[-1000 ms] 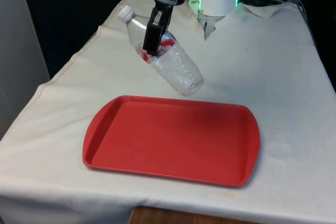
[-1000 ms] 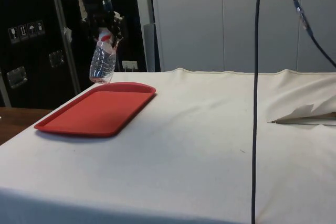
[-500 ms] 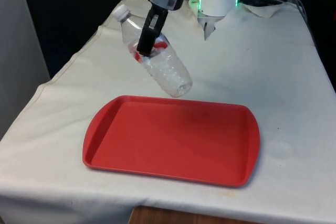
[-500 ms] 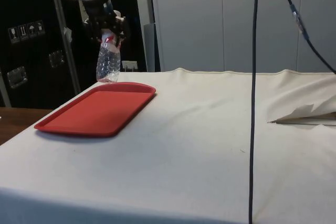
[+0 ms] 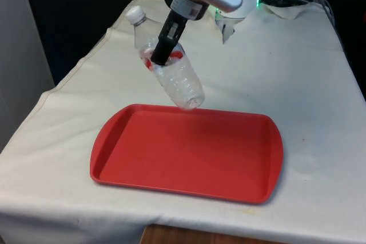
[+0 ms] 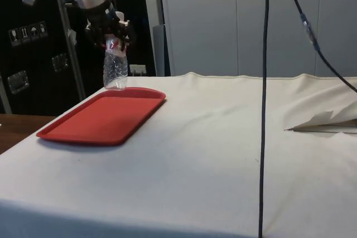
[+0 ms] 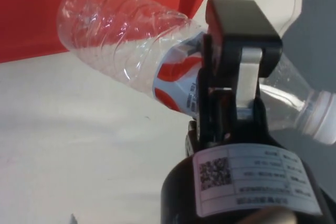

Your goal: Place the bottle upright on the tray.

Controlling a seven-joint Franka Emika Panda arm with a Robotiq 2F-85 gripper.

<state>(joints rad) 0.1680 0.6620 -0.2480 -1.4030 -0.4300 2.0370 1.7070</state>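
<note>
We see the gripper (image 5: 162, 55) clamped on the clear plastic bottle (image 5: 171, 71), its 2 black fingers (image 7: 218, 90) closed against the red-and-white label around the bottle's middle. The bottle hangs in the air, clear of the cloth and touching nothing but the gripper. In the front view it is tilted, its white cap (image 5: 135, 15) up towards the front view's left and its base (image 5: 191, 100) down towards the front view's right, just above the far rim of the red tray (image 5: 143, 170). In the side view the bottle (image 6: 115, 69) looks close to upright, with its base just over the tray's (image 6: 89, 124) far end and the gripper (image 6: 110, 33) above it. In the wrist view the bottle (image 7: 126, 51) lies across the fingers, with the tray (image 7: 79, 30) showing red behind its ribbed lower body and the white cloth (image 7: 79, 145) under it.
</note>
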